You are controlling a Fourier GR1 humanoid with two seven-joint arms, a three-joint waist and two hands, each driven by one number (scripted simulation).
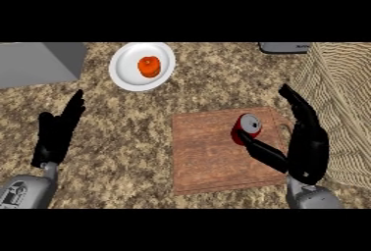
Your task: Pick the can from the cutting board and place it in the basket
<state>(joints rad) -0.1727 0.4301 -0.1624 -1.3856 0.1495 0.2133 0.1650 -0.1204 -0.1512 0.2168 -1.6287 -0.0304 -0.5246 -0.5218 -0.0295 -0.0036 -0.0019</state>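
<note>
Left robot hand (56, 131) at 9 o'clock, open, fingers straight, holding nothing, plate (124, 78) at 11 o'clock, can (247, 128) on cutting board (210, 157) at its 1 o'clock corner, right robot hand (308, 144) open, thumb touching can, basket (340, 108) at 3 o'clock.

1. The speckled brown worktop (130, 147) is carrying everything and is spreading out under both hands.
2. A wooden cutting board (210, 157) is lying flat on it, just to the left of the right hand (308, 147).
3. A woven basket (340, 98) is standing close by on that hand's right side.
4. A white plate (123, 73) is sitting beyond the left hand (58, 130), off to its right.
5. A grey box (36, 63) is sitting beyond the left hand, slightly to its left.
6. A small grey object (284, 47) is lying well beyond the right hand, partly cut off.
</note>
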